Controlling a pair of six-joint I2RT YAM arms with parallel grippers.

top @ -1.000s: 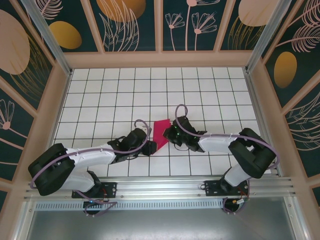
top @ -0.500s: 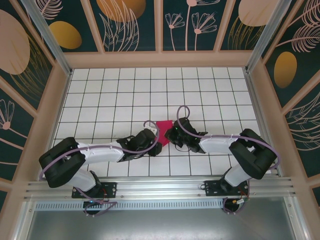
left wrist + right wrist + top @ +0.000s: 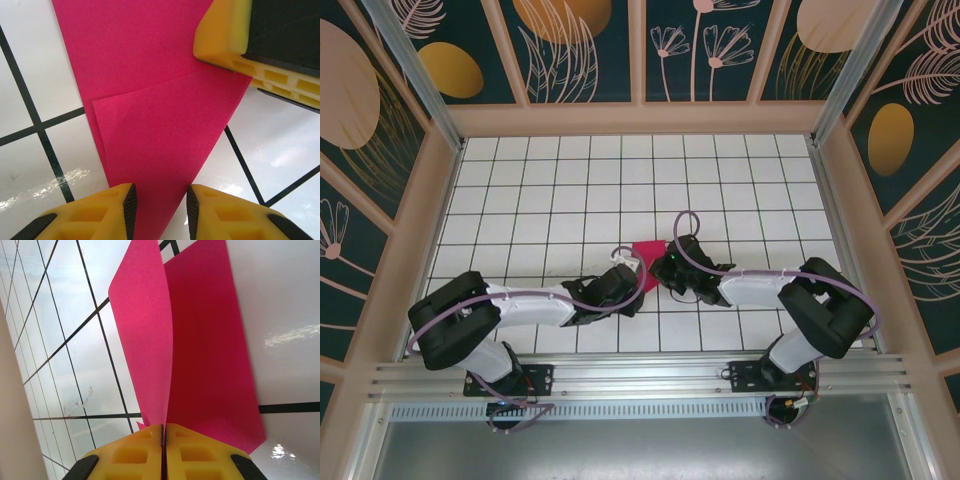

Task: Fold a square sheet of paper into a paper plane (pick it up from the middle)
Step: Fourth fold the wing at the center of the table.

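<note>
The bench (image 3: 540,180) is white tile with a thin black grid, glossy enough to throw back pale glare in both wrist views. A peach rim (image 3: 640,120) frames it on the far side and both flanks. Above the rim rise the walls (image 3: 590,50) — dark teal panels printed with peach leaves, flower stems and orange ovals. Grey metal posts (image 3: 415,70) slant up at the two far corners. Along the near edge runs an aluminium rail (image 3: 640,380), with a grey sheet (image 3: 640,445) below it.

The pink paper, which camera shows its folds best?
Left wrist: the paper lies flat and close, its overlapping flap edge plain. Right wrist shows one flap standing up, pinched by the shut fingers. Top external shows a small, distant patch.
</note>
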